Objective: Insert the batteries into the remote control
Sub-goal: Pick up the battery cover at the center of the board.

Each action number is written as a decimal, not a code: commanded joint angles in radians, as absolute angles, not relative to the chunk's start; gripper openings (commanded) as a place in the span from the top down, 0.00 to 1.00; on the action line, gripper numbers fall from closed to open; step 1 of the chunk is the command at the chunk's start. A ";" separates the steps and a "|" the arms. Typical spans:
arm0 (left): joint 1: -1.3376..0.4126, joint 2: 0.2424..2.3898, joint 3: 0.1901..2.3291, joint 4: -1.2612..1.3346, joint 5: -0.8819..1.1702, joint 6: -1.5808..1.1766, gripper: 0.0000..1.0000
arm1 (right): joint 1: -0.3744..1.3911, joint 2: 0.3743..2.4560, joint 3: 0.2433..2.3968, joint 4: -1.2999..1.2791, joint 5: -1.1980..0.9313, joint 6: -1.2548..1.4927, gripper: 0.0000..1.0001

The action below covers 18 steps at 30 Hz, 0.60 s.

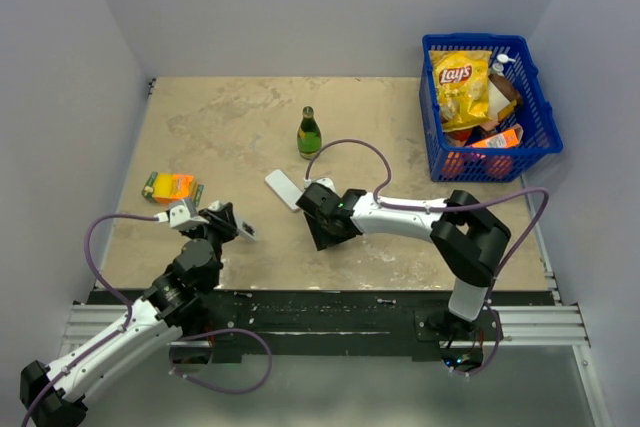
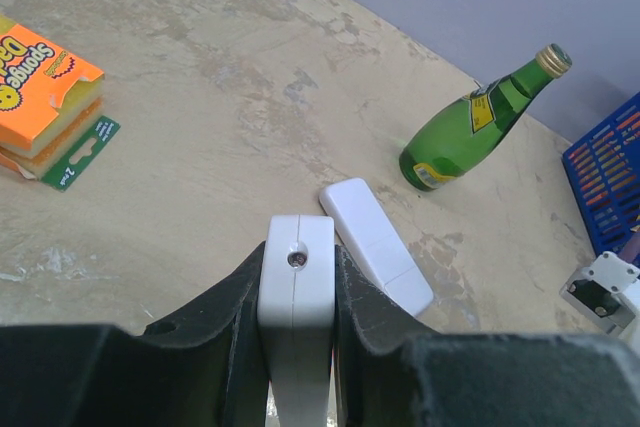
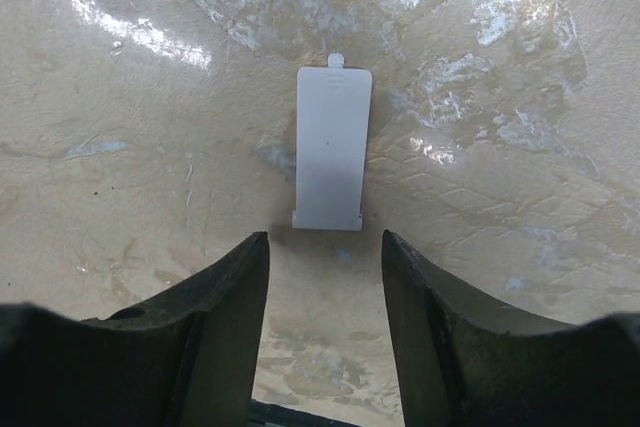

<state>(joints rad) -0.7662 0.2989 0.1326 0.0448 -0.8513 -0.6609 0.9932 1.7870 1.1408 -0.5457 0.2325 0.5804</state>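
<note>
My left gripper (image 2: 300,257) is shut on the white remote control (image 2: 297,292), which stands on edge between the jaws with its small round lens facing forward. In the top view that gripper (image 1: 226,223) hovers near the table's front left. My right gripper (image 3: 325,242) stands open just above the table, nothing between its fingers. A thin white battery cover (image 3: 333,147) with a small tab lies flat just beyond its fingertips. In the top view the right gripper (image 1: 322,227) points down at the table's middle. A second white bar (image 1: 282,189) (image 2: 375,244) lies flat between the arms. The batteries are out of view.
A green glass bottle (image 1: 309,134) (image 2: 470,122) stands behind the white bar. An orange sponge pack (image 1: 170,186) (image 2: 40,87) lies at the left. A blue basket (image 1: 540,97) with a chips bag (image 1: 460,87) and other items sits at the back right.
</note>
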 commanded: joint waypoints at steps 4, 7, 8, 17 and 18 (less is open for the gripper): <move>-0.769 0.299 0.123 0.112 -0.845 -0.655 1.00 | 0.977 1.839 1.198 -0.551 0.199 0.548 0.55; -0.769 0.295 0.120 0.112 -0.842 -0.660 1.00 | 0.976 1.856 1.206 -0.551 0.184 0.546 0.60; -0.769 0.293 0.120 0.113 -0.841 -0.660 1.00 | 0.974 1.864 1.207 -0.554 0.181 0.546 0.61; -0.769 0.295 0.118 0.120 -0.831 -0.664 1.00 | 0.973 1.868 1.218 -0.614 0.207 0.549 0.70; -0.769 0.295 0.117 0.120 -0.830 -0.670 1.00 | 0.974 1.868 1.216 -0.621 0.212 0.548 0.72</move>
